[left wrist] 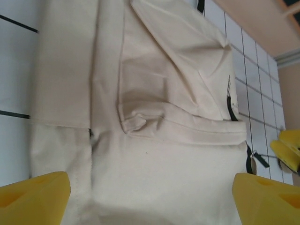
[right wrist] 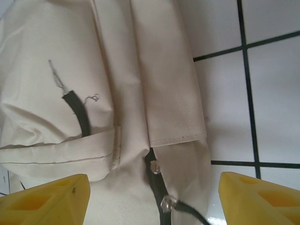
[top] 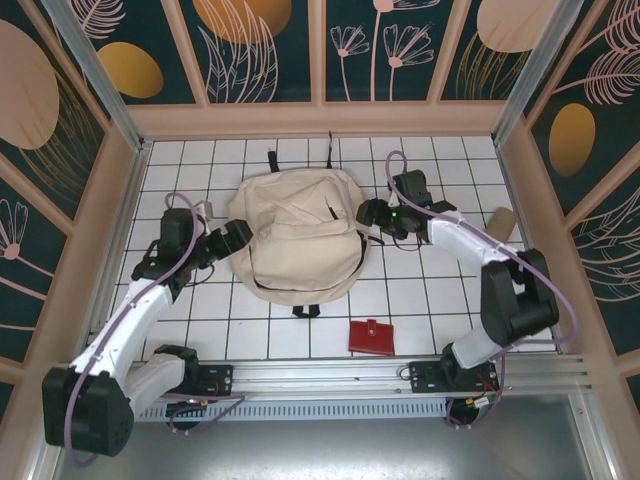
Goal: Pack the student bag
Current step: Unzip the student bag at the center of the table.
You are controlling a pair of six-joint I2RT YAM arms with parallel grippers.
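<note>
Left gripper (top: 236, 234) sat wide open against the left edge of the single large cream fabric student bag (top: 300, 230), holding nothing. Its two yellow fingertips (left wrist: 35, 197) stood far apart with bag cloth between them. Right gripper (top: 368, 214) was only part open and empty at the bag's right edge, beside a black zipper (right wrist: 77, 110). That bag lay flat in the middle of the white tiled table (top: 420, 300), with black straps poking out at its far and near ends. One small red wallet (top: 371, 337) lay near the front rail, well apart from the bag. One tan cylindrical pouch (top: 500, 222) lay by the right wall.
</note>
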